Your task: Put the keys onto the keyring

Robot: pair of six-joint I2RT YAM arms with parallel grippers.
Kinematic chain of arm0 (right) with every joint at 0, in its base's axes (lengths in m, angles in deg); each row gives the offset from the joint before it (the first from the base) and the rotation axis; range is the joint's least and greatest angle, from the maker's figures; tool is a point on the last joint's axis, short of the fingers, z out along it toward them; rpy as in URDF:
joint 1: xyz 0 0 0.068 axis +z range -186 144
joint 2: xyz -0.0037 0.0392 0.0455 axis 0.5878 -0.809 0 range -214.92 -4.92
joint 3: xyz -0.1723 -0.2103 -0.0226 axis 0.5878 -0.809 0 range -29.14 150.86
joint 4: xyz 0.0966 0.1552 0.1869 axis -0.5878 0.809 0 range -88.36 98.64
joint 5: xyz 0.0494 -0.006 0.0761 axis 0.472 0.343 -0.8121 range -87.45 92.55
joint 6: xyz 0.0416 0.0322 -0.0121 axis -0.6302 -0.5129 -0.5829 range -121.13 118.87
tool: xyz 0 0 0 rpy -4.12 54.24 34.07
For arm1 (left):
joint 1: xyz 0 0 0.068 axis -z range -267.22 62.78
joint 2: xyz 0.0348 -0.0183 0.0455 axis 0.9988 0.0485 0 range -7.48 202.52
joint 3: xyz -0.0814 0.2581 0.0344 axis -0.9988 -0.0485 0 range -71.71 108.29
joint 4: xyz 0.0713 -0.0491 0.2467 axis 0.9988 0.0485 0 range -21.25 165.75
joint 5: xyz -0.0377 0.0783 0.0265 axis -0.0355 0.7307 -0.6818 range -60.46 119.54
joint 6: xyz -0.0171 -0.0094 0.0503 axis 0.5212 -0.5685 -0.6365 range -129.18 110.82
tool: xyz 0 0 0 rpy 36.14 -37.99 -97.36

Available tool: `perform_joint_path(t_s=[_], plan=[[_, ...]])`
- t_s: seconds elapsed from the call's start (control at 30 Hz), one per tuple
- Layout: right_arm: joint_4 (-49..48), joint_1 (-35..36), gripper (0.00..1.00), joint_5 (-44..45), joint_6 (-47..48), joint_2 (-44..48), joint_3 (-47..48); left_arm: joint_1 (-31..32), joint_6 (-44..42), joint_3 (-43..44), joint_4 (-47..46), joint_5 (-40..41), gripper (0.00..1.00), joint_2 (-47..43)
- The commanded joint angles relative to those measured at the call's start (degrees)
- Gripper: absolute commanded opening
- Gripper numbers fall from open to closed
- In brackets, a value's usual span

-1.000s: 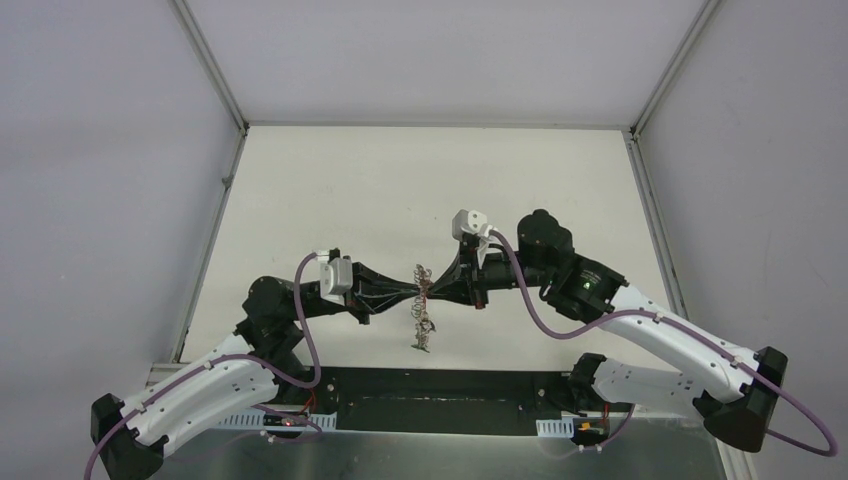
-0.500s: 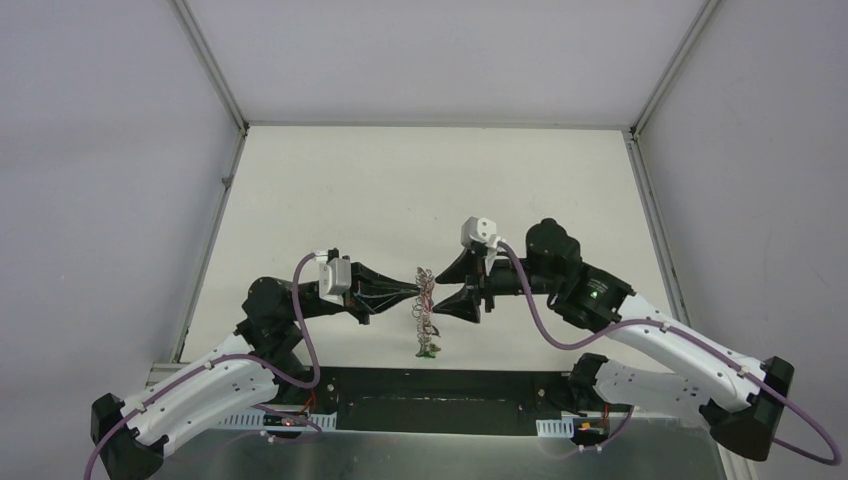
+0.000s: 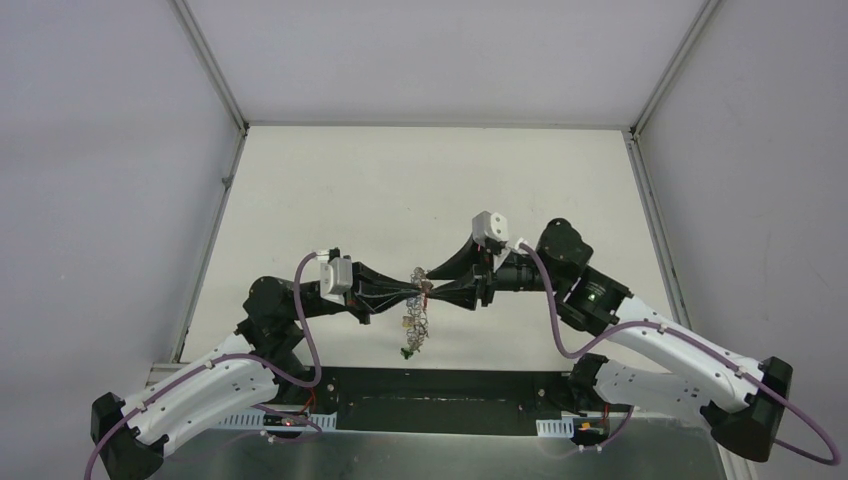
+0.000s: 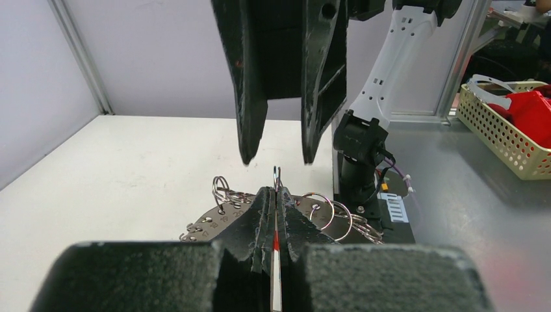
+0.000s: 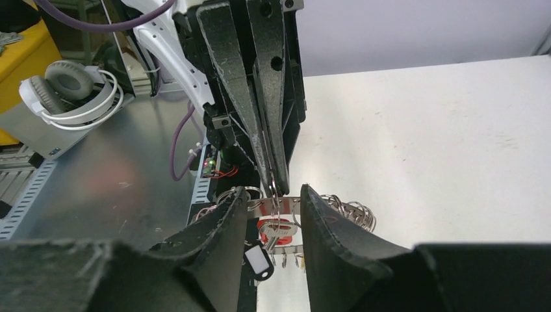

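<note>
The keyring (image 3: 418, 318) hangs edge-on in the air between the two arms, its shiny metal band (image 5: 354, 209) fringed with small silver split rings (image 4: 321, 211). My left gripper (image 3: 414, 292) is shut on its upper rim, with one split ring poking out past the left fingertips (image 4: 268, 198). A silver key with a red tag (image 5: 278, 230) and a black tag with a white label (image 5: 258, 262) dangle from that spot. My right gripper (image 5: 274, 192) is open, its fingers (image 5: 224, 237) standing on either side of the key without touching it. A green tag (image 3: 406, 352) shows at the bottom of the bundle.
A black base plate (image 3: 440, 400) runs along the near table edge between the arm bases. Off the table stand a yellow perforated basket (image 4: 503, 133) holding something red, and grey headphones (image 5: 68, 91) on a metal surface. Enclosure walls ring the white table (image 3: 400, 190).
The right gripper was shut at the ring, let go and drew back with jaws wide, then came back in with narrower jaws around the key. The hanging bundle swung slightly left.
</note>
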Motion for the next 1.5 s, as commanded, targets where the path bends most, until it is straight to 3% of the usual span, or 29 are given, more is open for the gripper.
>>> perform_joint_path(t_s=[0.0, 0.17, 0.37, 0.6, 0.77, 0.83, 1.23, 1.47], plan=[[-5.6, -0.1, 0.38, -4.1, -2.8, -3.1, 2.1, 0.2, 0.7, 1.5, -6.1, 0.0, 0.0, -0.2], [-6.3, -0.1, 0.35, -4.2, -3.1, -4.5, 1.7, 0.2, 0.7, 1.5, -6.3, 0.0, 0.0, -0.1], [-6.6, -0.1, 0.0, -3.2, -3.0, -4.2, 0.6, 0.3, 0.8, 1.2, -6.7, 0.2, 0.0, -0.2], [-6.4, -0.1, 0.0, -2.5, -2.1, -3.3, 0.1, 0.3, 0.7, 1.1, -6.6, 0.4, 0.0, -0.4], [-4.4, 0.0, 0.35, -1.7, -1.6, -2.7, 0.0, 0.3, 0.5, 1.4, -5.9, 0.3, 0.0, -0.7], [-4.0, -0.1, 0.4, -1.4, -1.4, -2.2, -0.7, 0.3, 0.4, 1.4, -5.5, 0.4, 0.0, -0.9], [-4.2, 0.0, 0.17, -1.6, -0.8, -2.3, -1.5, 0.3, 0.4, 1.9, -5.2, 0.2, 0.0, -0.8], [-4.6, 0.0, 0.18, -2.7, -0.8, -3.0, -0.9, 0.2, 0.4, 2.2, -4.9, 0.1, 0.0, -0.6]])
